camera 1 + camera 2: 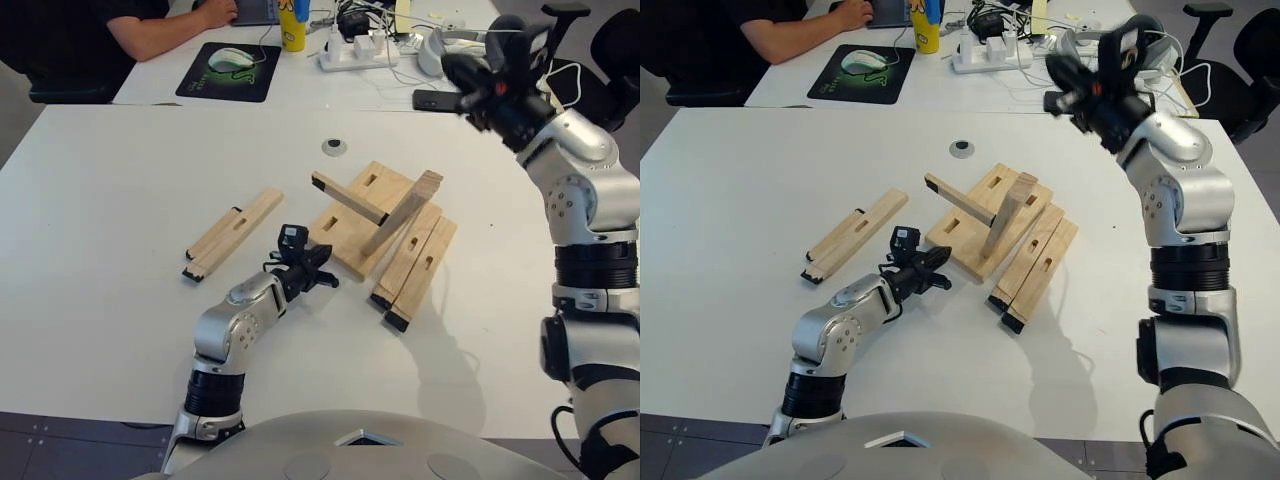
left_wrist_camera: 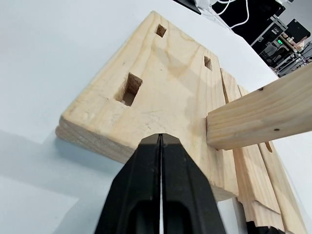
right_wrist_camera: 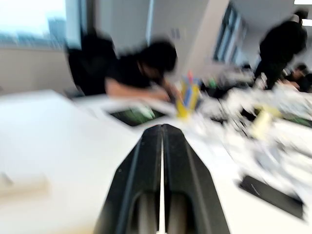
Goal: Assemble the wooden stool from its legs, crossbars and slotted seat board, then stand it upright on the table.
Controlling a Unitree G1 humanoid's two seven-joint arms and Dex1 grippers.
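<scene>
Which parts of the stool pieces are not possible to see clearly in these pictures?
- Lower end of the standing leg: head views, the leg itself hides whether it sits in a slot of the seat board.
- The two long pieces beside the board: left wrist view, cut off at the edge.
- The desk clutter: right wrist view, blurred.

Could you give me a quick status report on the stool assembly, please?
Left tool shut, empty, at near edge of seat board. Right tool shut, empty, raised high. Assembled: one leg with crossbar, standing in board. Unassembled: other legs flat beside it.
</scene>
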